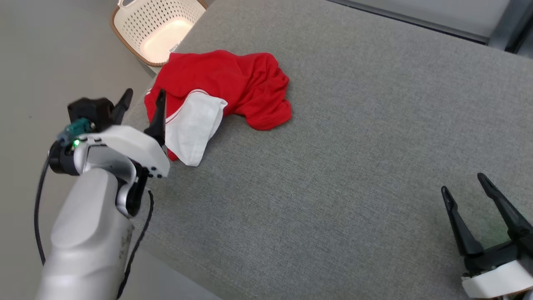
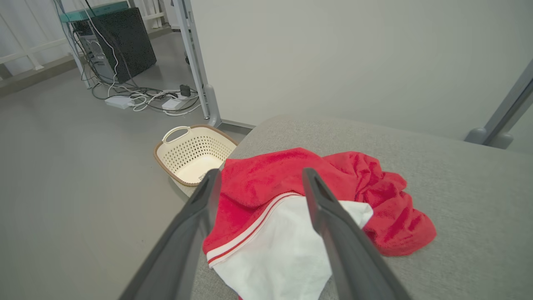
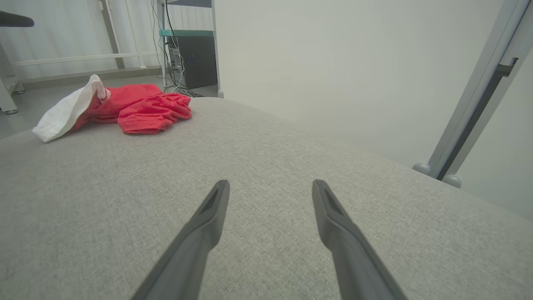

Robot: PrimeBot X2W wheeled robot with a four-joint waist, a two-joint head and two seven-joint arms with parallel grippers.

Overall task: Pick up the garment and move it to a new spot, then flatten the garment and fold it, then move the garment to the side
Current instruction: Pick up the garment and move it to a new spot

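Dark fingers of my left gripper [image 1: 145, 92] stand spread wide at the left of the head view and hold nothing. Their tips sit at the left edge of the garment [image 1: 233, 83]. In my left wrist view the two fingers frame its white part and the red-and-white striped band, but I cannot tell whether they touch the cloth. The garment is a crumpled red heap with a white panel turned out. It lies in the upper left of the head view, on the grey fabric surface [image 1: 333, 146], close to that surface's left edge. Past that edge, at the top left, a cream perforated basket [image 1: 125, 29] stands on the floor. My right gripper [image 1: 463, 183] is at the lower right, just as wide and empty, over bare grey fabric and well apart from the garment.
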